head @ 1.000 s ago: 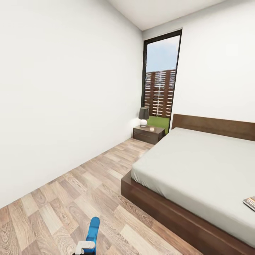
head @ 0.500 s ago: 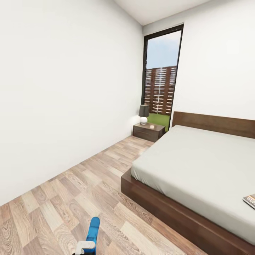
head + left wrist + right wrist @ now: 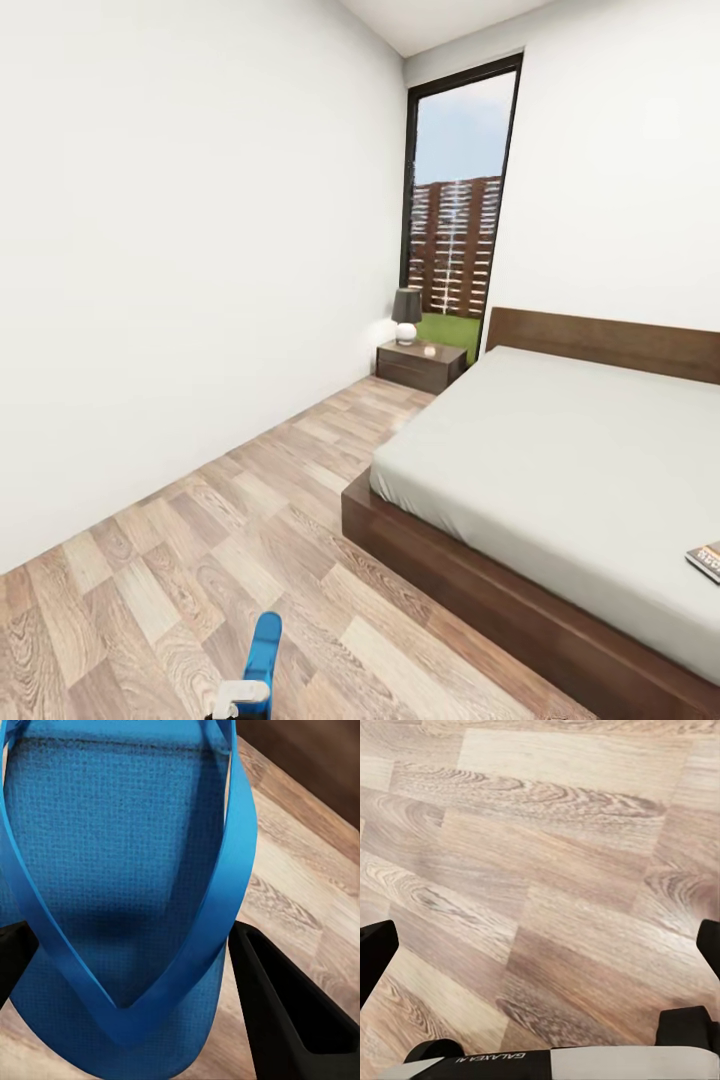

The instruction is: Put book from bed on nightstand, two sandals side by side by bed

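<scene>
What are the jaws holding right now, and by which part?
Left jaws grip a blue sandal across its sole, near the strap's toe post. Right gripper holds nothing.

Bright blue sandal (image 3: 127,870), fine woven texture on the sole, thin straps of the same blue. Black fingers (image 3: 289,1012) seen at either side of it. Floor (image 3: 200,560) in tan and grey-brown wood-grain planks. Bed (image 3: 560,470): dark brown frame, pale grey mattress. Nightstand (image 3: 420,364) dark brown. Book (image 3: 706,560) dark with an orange band. Walls (image 3: 180,250) white.
</scene>
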`<state>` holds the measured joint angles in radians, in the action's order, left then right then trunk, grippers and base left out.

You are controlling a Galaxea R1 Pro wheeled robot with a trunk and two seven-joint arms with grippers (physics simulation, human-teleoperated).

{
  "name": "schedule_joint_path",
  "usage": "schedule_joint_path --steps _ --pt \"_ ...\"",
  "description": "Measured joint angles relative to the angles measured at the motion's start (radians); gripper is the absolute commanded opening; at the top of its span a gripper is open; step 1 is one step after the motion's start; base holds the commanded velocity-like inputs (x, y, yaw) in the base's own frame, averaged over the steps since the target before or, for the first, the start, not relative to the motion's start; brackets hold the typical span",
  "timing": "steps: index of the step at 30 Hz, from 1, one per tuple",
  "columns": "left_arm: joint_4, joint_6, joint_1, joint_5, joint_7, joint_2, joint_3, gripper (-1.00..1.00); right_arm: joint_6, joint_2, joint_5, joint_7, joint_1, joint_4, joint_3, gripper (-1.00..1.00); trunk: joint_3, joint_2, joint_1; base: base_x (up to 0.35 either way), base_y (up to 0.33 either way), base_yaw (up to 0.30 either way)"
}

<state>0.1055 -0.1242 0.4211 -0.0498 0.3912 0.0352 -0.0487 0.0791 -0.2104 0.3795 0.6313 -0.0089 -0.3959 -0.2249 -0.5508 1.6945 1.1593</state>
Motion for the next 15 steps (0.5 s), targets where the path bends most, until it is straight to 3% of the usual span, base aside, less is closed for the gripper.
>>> schedule_joint_path --steps 6,15 --pt "0.000 0.000 0.000 -0.001 -0.001 -0.016 0.000 -1.00 0.000 0.000 0.000 0.000 0.000 0.000 0.000 1.00 -0.009 0.000 0.000 0.000 0.000 0.000" --pt "0.000 0.000 0.000 -0.001 -0.002 -0.020 -0.001 -1.00 -0.001 0.000 0.000 0.000 0.000 0.000 0.000 1.00 -0.024 0.000 0.000 0.000 0.000 0.000"
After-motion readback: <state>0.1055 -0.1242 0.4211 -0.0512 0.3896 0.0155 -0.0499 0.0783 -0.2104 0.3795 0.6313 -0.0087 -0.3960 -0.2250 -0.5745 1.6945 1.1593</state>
